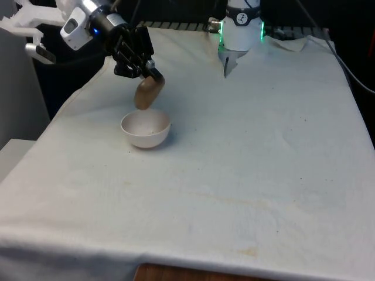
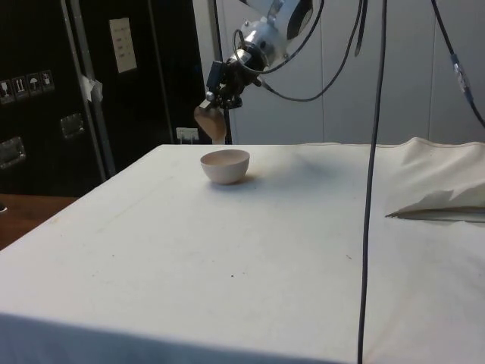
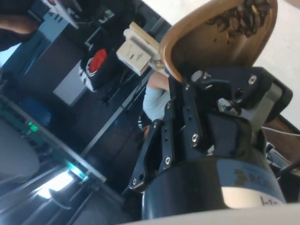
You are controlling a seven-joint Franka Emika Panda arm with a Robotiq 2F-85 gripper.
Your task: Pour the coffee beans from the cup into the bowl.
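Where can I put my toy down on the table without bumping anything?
Most of the white cloth is bare: everything from the bowl to the near edge and the front view's right. It is crowded only by the bowl, where the gripper tilts the cup above it.

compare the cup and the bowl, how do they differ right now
The cup is brown; the bowl is white. The cup hangs tilted in the gripper above the bowl; the bowl sits upright on the table. The cup holds coffee beans; the bowl looks empty.

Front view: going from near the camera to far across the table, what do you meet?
Bowl → tilted cup held just above and behind it → gripper → robot base at the far edge.
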